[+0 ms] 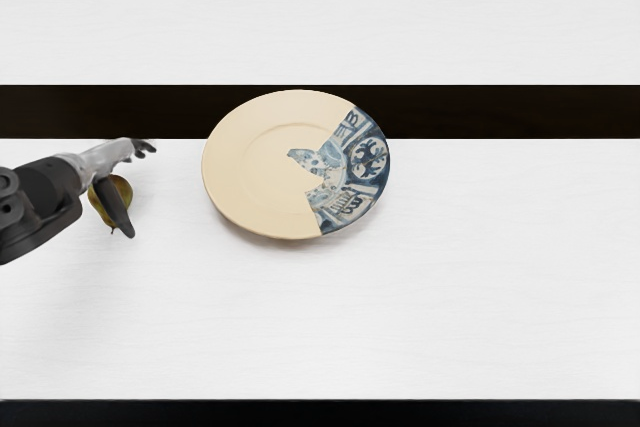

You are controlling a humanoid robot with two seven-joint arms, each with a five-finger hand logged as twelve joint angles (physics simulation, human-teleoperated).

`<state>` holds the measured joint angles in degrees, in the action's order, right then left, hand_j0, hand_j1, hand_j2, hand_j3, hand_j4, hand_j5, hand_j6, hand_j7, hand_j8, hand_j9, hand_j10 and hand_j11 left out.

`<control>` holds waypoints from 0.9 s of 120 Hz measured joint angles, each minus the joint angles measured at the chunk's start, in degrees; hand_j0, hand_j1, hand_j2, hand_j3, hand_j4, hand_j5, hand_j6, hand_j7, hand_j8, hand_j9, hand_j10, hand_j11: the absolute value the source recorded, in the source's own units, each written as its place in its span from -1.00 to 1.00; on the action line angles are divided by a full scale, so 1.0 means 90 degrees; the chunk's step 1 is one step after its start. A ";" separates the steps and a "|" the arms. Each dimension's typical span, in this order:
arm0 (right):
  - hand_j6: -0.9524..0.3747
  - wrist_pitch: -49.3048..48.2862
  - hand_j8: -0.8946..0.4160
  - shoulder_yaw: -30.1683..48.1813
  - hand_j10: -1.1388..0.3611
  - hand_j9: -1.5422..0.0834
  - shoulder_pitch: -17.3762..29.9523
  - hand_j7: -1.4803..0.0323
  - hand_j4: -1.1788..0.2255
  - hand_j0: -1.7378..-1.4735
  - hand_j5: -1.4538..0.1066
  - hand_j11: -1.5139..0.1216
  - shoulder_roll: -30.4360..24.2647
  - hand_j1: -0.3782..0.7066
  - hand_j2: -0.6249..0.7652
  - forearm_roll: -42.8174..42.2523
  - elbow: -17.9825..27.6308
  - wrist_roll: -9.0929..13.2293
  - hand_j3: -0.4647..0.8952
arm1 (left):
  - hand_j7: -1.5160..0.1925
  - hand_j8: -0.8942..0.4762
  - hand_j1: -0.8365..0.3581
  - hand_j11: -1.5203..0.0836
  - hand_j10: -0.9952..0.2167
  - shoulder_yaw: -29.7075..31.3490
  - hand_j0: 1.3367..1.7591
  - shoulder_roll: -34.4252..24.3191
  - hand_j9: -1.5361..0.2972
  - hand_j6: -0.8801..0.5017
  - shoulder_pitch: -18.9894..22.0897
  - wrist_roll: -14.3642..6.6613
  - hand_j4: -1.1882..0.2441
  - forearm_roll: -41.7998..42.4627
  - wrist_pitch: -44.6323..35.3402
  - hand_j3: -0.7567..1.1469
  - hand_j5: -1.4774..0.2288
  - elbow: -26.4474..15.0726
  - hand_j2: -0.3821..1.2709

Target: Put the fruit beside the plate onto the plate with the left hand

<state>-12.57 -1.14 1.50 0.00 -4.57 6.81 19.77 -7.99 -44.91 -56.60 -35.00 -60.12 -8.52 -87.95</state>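
Left hand [112, 172] was shown lying over the fruit [106, 199], which was set on the white table [450, 287] near the plate [260, 172], at its nine o'clock; whether the fruit was clasped could not be told. A loose hold was judged the chief risk: the rounded fruit could be dropped, rolled toward nine o'clock, or knocked against the plate rim. Nothing was seen between fruit and plate. A dark band [500, 112] was overlapped by the plate at twelve o'clock.
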 joint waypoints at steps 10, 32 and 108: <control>0.44 0.0000 0.37 0.0000 0.52 0.90 0.0000 0.96 0.68 -0.40 0.86 0.85 0.0000 -0.95 -0.10 0.0000 -0.0001 0.0000 -0.32 | 0.48 0.01 0.60 0.58 0.31 0.0025 0.52 0.0000 0.40 -0.02 0.0001 0.0000 0.38 -0.0002 -0.0002 -0.20 0.44 0.0000 -0.49; 0.44 0.0000 0.37 0.0001 0.52 0.90 -0.0001 0.96 0.68 -0.40 0.86 0.85 0.0000 -0.95 -0.10 0.0000 0.0001 0.0000 -0.32 | 0.42 -0.04 0.53 0.52 0.25 0.0045 0.52 -0.0102 0.35 -0.07 0.0000 0.0000 0.33 -0.0004 -0.0009 -0.20 0.38 0.0003 -0.48; 0.44 0.0000 0.37 0.0006 0.52 0.90 -0.0001 0.96 0.68 -0.40 0.86 0.85 0.0000 -0.95 -0.10 0.0000 -0.0003 0.0000 -0.32 | 0.33 -0.13 0.41 0.43 0.16 0.0068 0.52 -0.0220 0.26 -0.16 0.0010 0.0000 0.25 -0.0025 -0.0020 -0.20 0.29 0.0082 -0.46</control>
<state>-12.57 -1.09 1.49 0.00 -4.57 6.78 19.78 -7.37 -46.90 -56.51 -35.00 -60.34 -8.70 -87.21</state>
